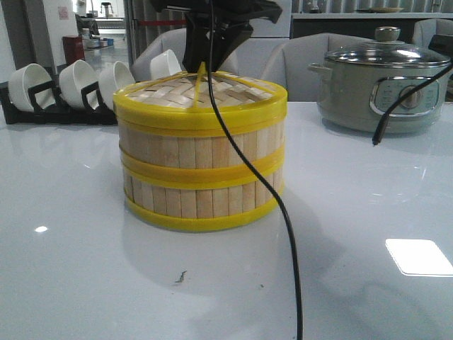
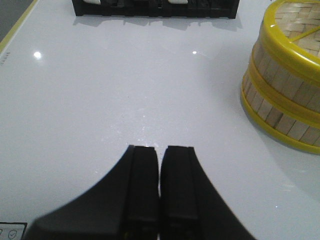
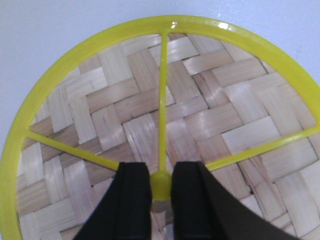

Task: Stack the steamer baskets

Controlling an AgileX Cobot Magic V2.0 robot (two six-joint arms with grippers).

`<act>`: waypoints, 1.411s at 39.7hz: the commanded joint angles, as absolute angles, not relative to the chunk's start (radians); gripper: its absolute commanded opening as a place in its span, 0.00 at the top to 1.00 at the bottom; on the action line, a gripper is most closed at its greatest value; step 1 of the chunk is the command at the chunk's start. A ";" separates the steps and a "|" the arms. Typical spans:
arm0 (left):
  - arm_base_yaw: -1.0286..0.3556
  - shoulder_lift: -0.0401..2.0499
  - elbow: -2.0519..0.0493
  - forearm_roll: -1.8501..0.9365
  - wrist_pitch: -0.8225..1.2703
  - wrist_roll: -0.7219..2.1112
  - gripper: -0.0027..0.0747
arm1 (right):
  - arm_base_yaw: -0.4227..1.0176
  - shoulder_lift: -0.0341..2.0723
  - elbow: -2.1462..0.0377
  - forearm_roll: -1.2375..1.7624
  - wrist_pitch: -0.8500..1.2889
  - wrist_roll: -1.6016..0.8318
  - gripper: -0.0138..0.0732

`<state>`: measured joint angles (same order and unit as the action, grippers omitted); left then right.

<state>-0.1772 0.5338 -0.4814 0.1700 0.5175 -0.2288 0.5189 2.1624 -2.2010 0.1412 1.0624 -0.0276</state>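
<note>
Two round steamer baskets [image 1: 200,177] of pale vertical bamboo slats with bright yellow rims stand one on the other near the middle of the glossy white worktop [image 1: 85,269], and the matching woven bamboo lid [image 1: 202,95] with its yellow ring and spokes sits level on top. The stack looks square, tiers aligned, so the stacking appears essentially done.

The right gripper [image 3: 161,187] comes down from above with its black fingers [image 3: 134,200] narrow on either side of the lid's small yellow knob [image 3: 161,181], seemingly closed on it; the knob is the only part that offers a central hold, which keeps the lid flat while it seats. Likely what remains is to let go and lift clear.

The left gripper [image 2: 160,165] hangs over bare worktop beside the stack, pads pressed together and empty, presumably parked out of the way.

A grey-green electric pot [image 1: 382,88] with a glass lid stands well apart at the back.
</note>
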 commanded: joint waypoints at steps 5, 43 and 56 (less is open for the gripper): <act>-0.175 0.536 -0.508 0.176 0.441 -0.237 0.86 | 0.517 2.094 -2.236 0.161 1.003 -0.038 0.64; -0.175 0.536 -0.508 0.176 0.441 -0.237 0.86 | 0.409 1.872 -2.234 0.070 1.070 -0.038 0.44; -0.175 0.536 -0.508 0.176 0.441 -0.237 0.86 | 0.370 1.708 -2.188 0.033 1.105 -0.038 0.44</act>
<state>-0.1772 0.5338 -0.4814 0.1700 0.5175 -0.2288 0.3864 1.8051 -2.1868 0.0492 1.1412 -0.0276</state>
